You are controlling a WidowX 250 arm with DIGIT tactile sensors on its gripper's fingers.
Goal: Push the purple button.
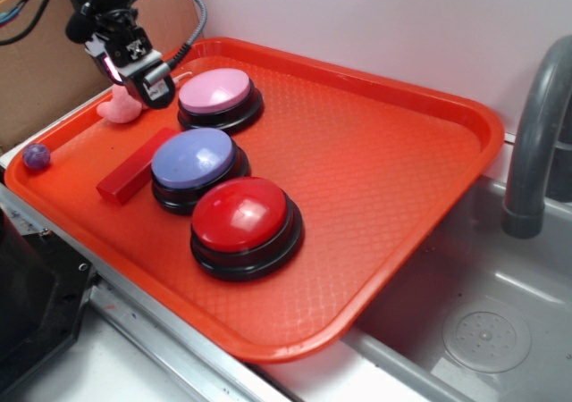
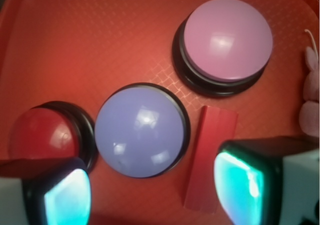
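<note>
Looking through the exterior camera, I see a glossy orange-red plastic tray (image 1: pixel 402 179) with a fine waffle texture and a raised rounded rim, sitting beside a grey sink basin (image 1: pixel 483 322) with a grey curved faucet (image 1: pixel 536 134). Three large round dome buttons on black bases stand in a row on it. The purple button (image 1: pixel 192 158), shiny periwinkle on top, is the middle one, touching or nearly touching the glossy red-topped button (image 1: pixel 241 214) in front and standing a little apart from the matte pink-lilac button (image 1: pixel 215 92) behind. A flat red rectangular block (image 1: pixel 136 164) lies just beside the purple button (image 2: pixel 139 130). A soft pink toy (image 1: pixel 119 107) and a small purple ball (image 1: pixel 37 156) sit near the tray's far-left rim.

My gripper (image 1: pixel 147 85) hangs above the tray's back-left area, tilted, close by the pink toy and left of the lilac button, clear of the purple one. On the wrist feed its two fingers (image 2: pixel 240 180) with teal-glowing pads stand spread wide apart at the bottom corners, holding nothing, with the purple button and red block showing between them.
</note>
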